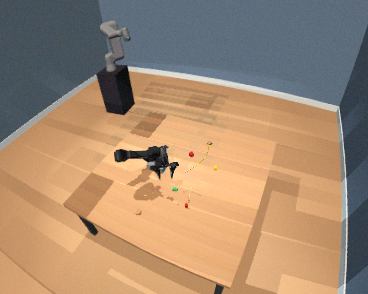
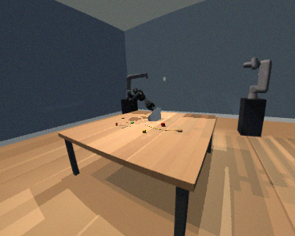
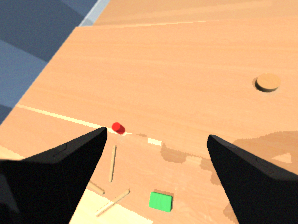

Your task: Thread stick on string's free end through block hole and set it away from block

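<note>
My gripper [image 1: 166,177] [image 3: 157,135] is open and empty, above the table, with nothing between its fingers. A small round button [image 1: 209,143] [image 2: 179,130] lies on the table, with a thin yellow string [image 1: 206,156] [image 2: 160,129] curving from it toward the gripper side. The string's free end lies right of the gripper in the top view; its stick is too small to tell from the string. The string is out of the wrist view. I can make out the block with the hole in the exterior view.
Loose sticks [image 1: 193,192] [image 3: 112,163] lie near a green block [image 1: 175,189] [image 2: 132,123] [image 3: 161,201] and a red cylinder [image 1: 186,205] [image 2: 116,124] [image 3: 118,128]. A wooden disc [image 1: 138,212] [image 3: 267,82] lies apart. A red piece [image 1: 191,154] [image 2: 163,124] and yellow piece [image 1: 215,168] [image 2: 144,131] flank the string.
</note>
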{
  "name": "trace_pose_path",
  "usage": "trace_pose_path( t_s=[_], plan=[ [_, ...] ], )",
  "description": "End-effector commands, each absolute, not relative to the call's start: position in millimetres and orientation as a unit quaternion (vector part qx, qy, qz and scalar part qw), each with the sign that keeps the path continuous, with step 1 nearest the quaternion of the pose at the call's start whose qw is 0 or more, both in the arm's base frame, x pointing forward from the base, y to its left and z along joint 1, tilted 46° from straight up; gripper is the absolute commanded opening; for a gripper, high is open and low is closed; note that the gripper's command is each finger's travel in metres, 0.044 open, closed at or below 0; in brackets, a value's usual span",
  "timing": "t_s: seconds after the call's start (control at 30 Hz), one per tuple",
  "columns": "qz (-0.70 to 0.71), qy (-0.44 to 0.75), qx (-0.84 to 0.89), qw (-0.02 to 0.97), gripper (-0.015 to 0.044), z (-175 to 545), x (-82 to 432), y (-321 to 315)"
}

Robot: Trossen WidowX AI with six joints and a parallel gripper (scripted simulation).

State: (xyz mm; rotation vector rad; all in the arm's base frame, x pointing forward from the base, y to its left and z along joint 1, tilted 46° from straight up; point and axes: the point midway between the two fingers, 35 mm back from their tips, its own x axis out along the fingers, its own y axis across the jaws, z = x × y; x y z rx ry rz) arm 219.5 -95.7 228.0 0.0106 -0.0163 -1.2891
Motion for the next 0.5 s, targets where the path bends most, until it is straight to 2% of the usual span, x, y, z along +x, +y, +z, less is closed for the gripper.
trace_pose_path(
  t_s=[0.0,0.13,0.47],
  plan=[
    [-0.601,-0.008,0.005,0.799,0.0426,228.0,219.5,-95.7],
    [-0.571,0.018,-0.047,0.819,0.0440,225.0,233.5,-86.1],
    [-0.384,0.202,-0.360,0.826,0.0440,175.0,332.6,-20.5]
  ],
)
